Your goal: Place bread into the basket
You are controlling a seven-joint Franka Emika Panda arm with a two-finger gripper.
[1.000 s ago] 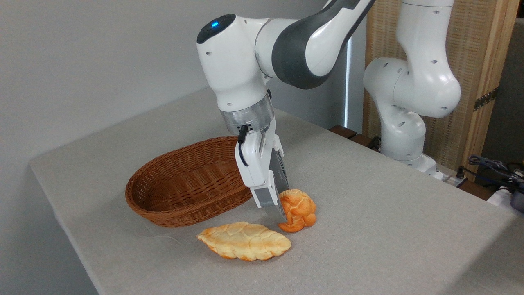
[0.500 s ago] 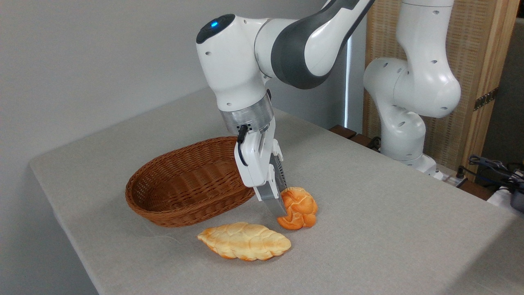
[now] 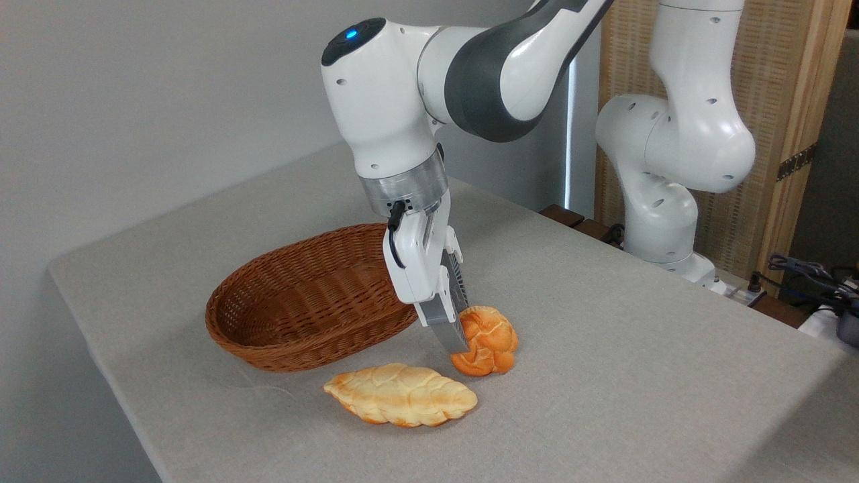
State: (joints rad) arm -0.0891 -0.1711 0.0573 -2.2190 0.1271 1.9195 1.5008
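Observation:
The bread (image 3: 488, 342), a small knotted orange-brown bun, is just right of the basket (image 3: 295, 352), a reddish-brown oval wicker one with nothing in it. My gripper (image 3: 475, 337) reaches down from above and is shut on the bread. Its near finger (image 3: 451, 332) presses the bun's left side, and the far finger is hidden behind the bun. The bun is tilted and sits at or barely above the grey tablecloth; its bottom edge is too close to the cloth to tell which.
A longer pale golden braided loaf (image 3: 400, 394) lies in front of the basket and the bun. The table's left edge drops off close by. My arm's base (image 3: 661, 221) stands at the back right, with cables (image 3: 815, 275) beyond it.
The gripper has shut on the bun, and the bun has hardly moved.

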